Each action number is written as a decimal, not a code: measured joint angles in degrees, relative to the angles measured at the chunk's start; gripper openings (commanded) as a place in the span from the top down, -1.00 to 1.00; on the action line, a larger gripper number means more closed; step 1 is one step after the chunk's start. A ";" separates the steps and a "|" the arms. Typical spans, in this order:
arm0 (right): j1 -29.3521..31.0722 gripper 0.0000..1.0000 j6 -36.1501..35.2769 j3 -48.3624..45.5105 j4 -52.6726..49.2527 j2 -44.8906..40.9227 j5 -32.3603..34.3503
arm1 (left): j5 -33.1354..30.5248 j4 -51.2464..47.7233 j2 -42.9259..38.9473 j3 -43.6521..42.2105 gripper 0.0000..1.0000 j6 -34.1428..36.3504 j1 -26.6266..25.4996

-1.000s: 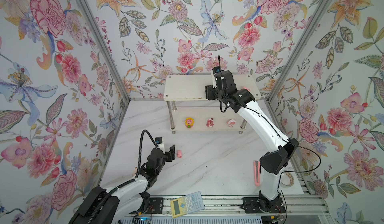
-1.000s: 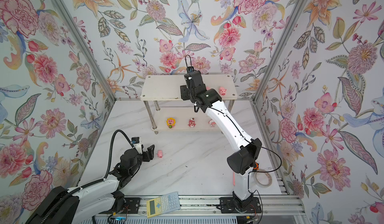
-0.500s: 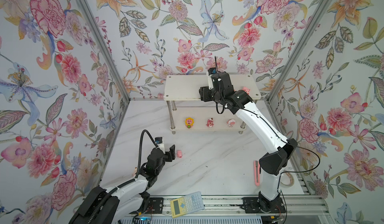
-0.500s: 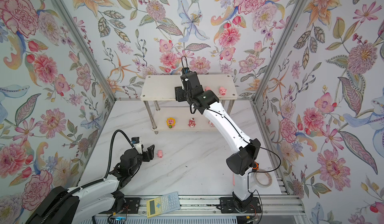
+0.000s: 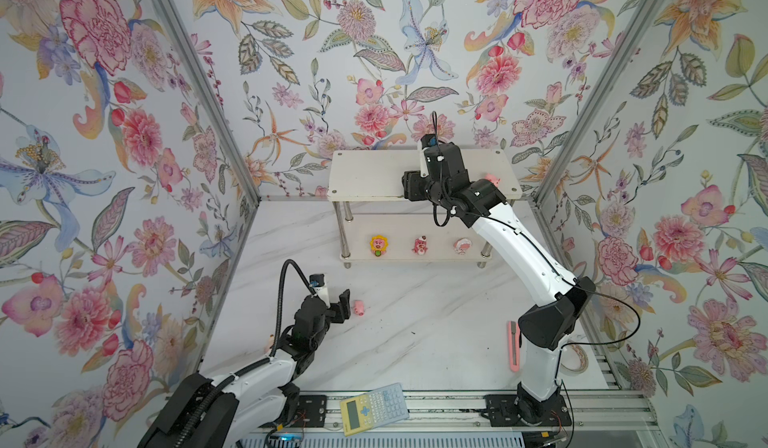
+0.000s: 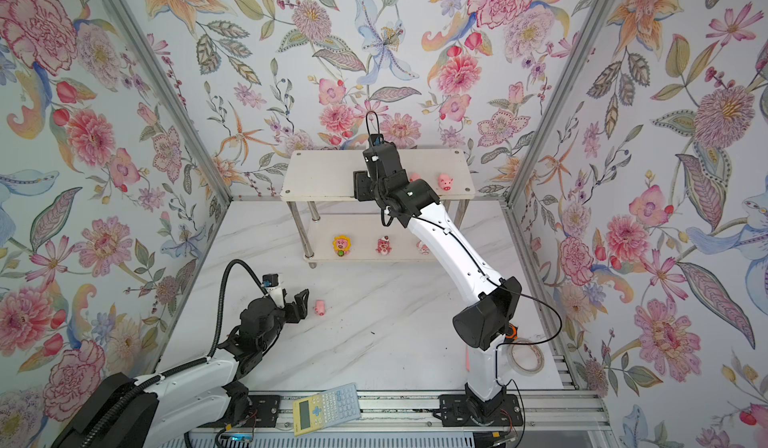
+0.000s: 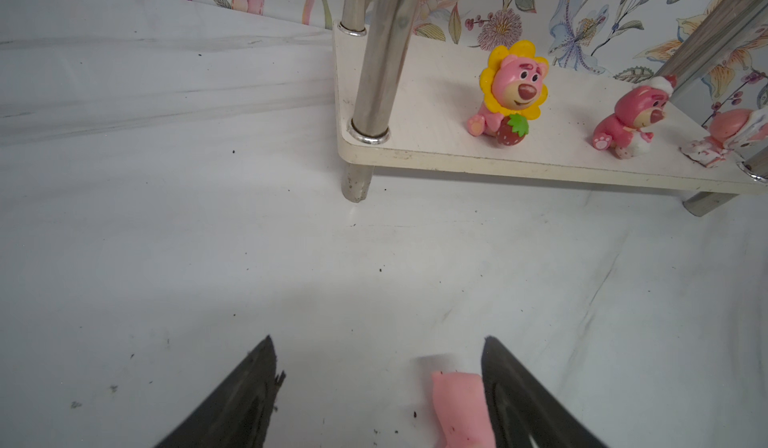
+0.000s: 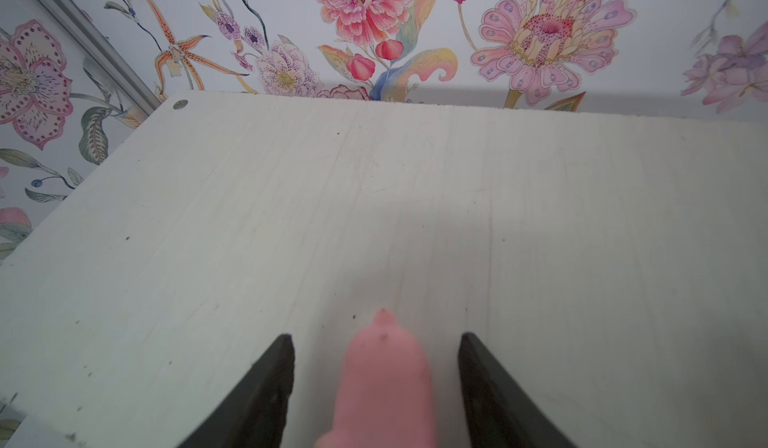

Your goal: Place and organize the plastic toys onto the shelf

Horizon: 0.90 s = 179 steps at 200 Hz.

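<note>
A pink pig (image 8: pixel 384 379) sits on the white shelf's (image 8: pixel 291 217) top tier between the right gripper's (image 8: pixel 376 337) parted jaws, touching neither. In front of the shelf, a second pig (image 7: pixel 459 408) lies on the table (image 7: pixel 166 259), just beside one finger of the left gripper (image 7: pixel 378 338), whose jaws are spread wide.

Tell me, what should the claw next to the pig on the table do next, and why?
Probably slide the left claw forward a little. Its jaws are open, and the pink pig lies on the table only at their tips, off to one side, not yet gripped.
</note>
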 measured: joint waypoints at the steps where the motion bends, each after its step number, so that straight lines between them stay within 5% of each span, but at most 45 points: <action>1: 0.02 -0.19 0.07 0.00 0.00 0.02 0.17 | 0.00 0.00 0.00 0.00 -0.58 0.00 0.00; 89: 1.66 0.20 1.97 -0.02 -0.44 0.46 8.61 | 0.00 0.04 -0.02 0.00 -0.61 0.00 0.04; 179: 1.90 0.26 2.45 0.00 -0.42 0.81 12.39 | -0.02 0.20 -0.46 -0.37 -0.62 0.02 0.15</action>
